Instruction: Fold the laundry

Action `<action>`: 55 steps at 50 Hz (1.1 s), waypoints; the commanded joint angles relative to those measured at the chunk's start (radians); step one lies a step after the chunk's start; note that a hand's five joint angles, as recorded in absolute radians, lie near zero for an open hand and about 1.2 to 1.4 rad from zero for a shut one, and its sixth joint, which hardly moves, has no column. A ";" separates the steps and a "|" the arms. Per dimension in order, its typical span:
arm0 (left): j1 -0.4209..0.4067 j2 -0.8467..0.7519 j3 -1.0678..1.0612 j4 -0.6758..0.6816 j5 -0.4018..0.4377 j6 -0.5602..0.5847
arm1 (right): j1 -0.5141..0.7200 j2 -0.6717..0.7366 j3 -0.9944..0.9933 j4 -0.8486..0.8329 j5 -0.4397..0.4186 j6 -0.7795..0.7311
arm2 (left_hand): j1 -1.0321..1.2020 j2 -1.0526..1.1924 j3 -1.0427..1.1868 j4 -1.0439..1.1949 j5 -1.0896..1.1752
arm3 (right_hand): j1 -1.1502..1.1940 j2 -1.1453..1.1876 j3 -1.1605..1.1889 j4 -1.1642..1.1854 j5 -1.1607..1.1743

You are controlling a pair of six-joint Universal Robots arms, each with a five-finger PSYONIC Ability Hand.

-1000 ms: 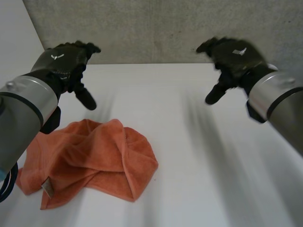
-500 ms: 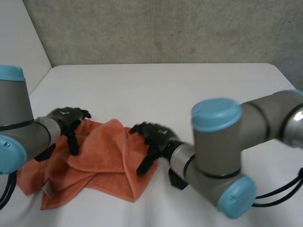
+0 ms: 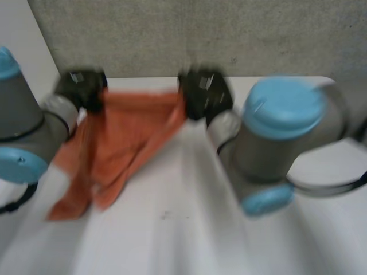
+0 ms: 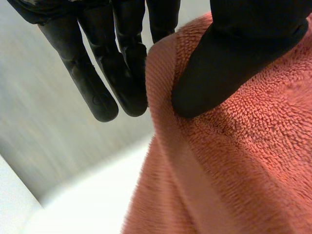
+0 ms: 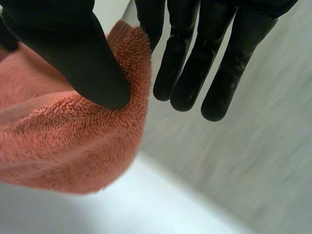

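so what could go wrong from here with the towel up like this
1. The right hand pinches the towel right at a corner's edge, so it could slip free.
2. The left hand has its thumb close to the hem too, with the same risk.
3. The towel hangs bunched rather than spread, and its low end seems to drag on the table, so it may lie down creased.

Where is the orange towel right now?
In the head view, the orange towel is held up over the left side of the table, its top edge stretched between the left hand and right hand, both pinching it.
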 commanded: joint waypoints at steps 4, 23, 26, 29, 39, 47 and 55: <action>-0.069 0.215 -0.016 0.376 -0.175 -0.089 | -0.131 -0.144 -0.236 -0.012 -0.119 -0.050 | 0.231 0.184 0.185 0.185 0.211 | 0.451 0.220 0.215 0.208 0.253; -0.279 0.114 -0.520 0.310 -0.246 -0.094 | -0.199 -0.003 0.111 0.199 -0.283 -0.188 | 0.231 0.184 0.185 0.185 0.211 | 0.451 0.220 0.215 0.208 0.253; -0.281 0.076 -0.526 0.227 -0.263 -0.095 | -0.202 0.029 0.143 0.203 -0.282 -0.197 | 0.231 0.184 0.185 0.185 0.211 | 0.451 0.220 0.215 0.208 0.253; -0.284 0.069 -0.526 0.139 -0.275 -0.101 | -0.202 0.041 0.169 0.203 -0.280 -0.206 | 0.231 0.184 0.185 0.185 0.211 | 0.451 0.220 0.215 0.208 0.253; -0.343 0.163 -0.509 -0.031 -0.269 -0.153 | -0.233 0.025 0.250 0.199 -0.294 -0.209 | -0.590 -0.638 -0.636 -0.637 -0.610 | 0.451 0.220 0.215 0.208 0.253; -0.353 0.243 -0.414 -0.041 -0.228 -0.123 | -0.234 0.020 0.290 0.186 -0.296 -0.213 | -0.640 -0.688 -0.686 -0.687 -0.660 | 0.451 0.220 0.215 0.208 0.253; -0.288 0.123 -0.301 -0.051 0.001 0.054 | -0.251 -0.005 0.307 0.186 -0.299 -0.213 | -0.626 -0.673 -0.671 -0.672 -0.645 | 0.451 0.220 0.215 0.208 0.253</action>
